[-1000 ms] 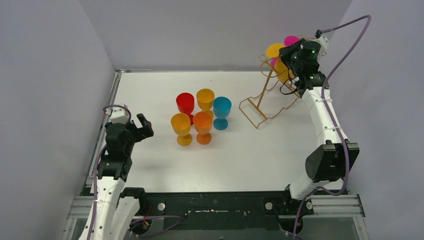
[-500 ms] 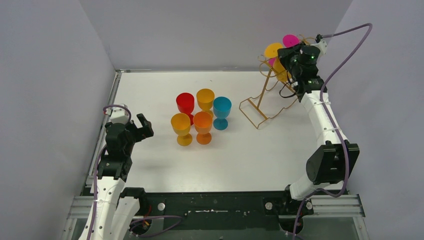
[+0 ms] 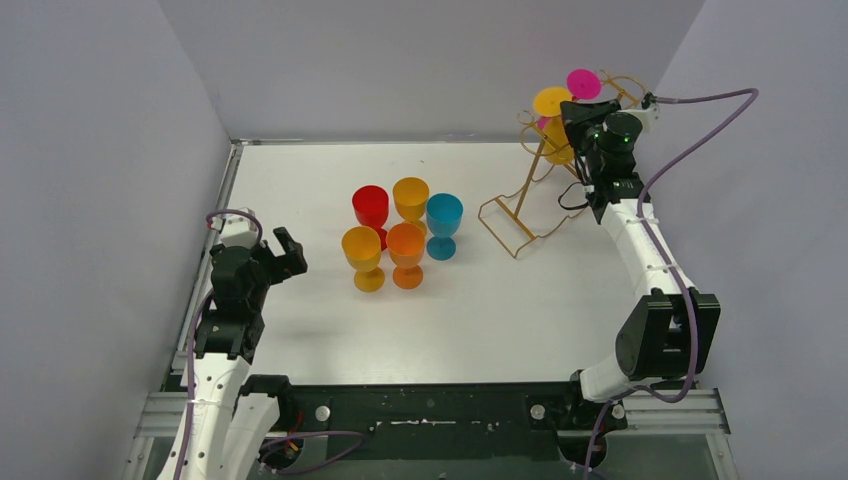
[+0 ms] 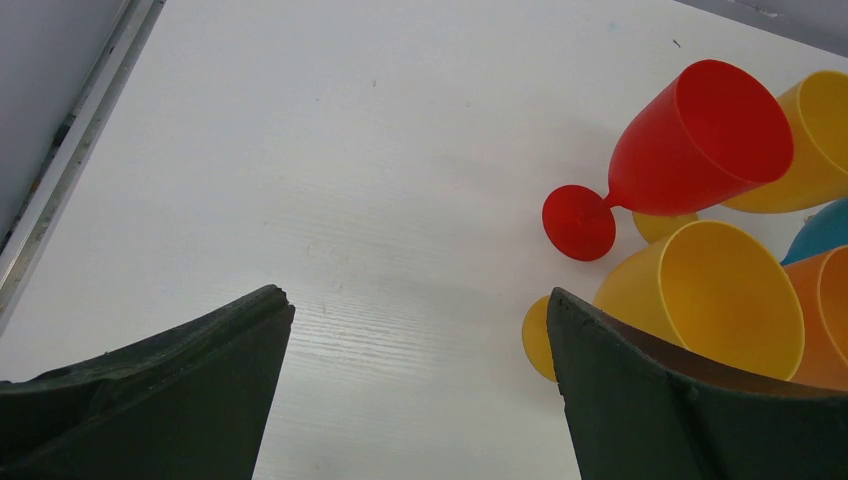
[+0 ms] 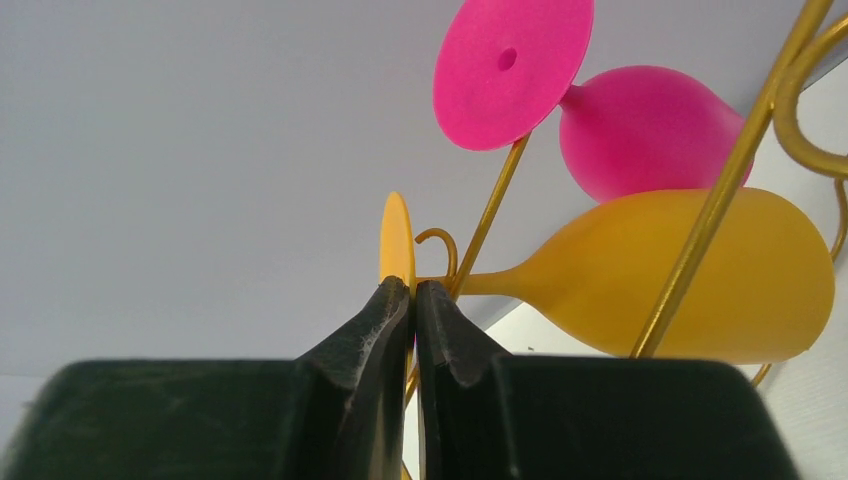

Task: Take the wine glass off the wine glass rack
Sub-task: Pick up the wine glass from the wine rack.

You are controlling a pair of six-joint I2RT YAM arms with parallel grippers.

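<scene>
My right gripper (image 5: 413, 292), upper right of the top view, is clamped on the foot rim of the yellow wine glass (image 5: 680, 270), which hangs on the wine glass rack (image 3: 520, 215). My left gripper (image 4: 415, 297) is spread wide and empty over the table (image 4: 300, 150).

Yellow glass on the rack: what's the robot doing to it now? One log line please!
right gripper: shut on yellow wine glass foot | glass: on wine glass rack | left gripper: open, holding nothing

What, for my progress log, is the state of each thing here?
Rack: standing, two glasses hung.
Yellow glass: hanging on rack, foot pinched.
Pink glass: hanging on rack, free.
Table glasses: five, upright, clustered.
Right pincer: shut on yellow glass's foot.
Left pincer: open, empty.
</scene>
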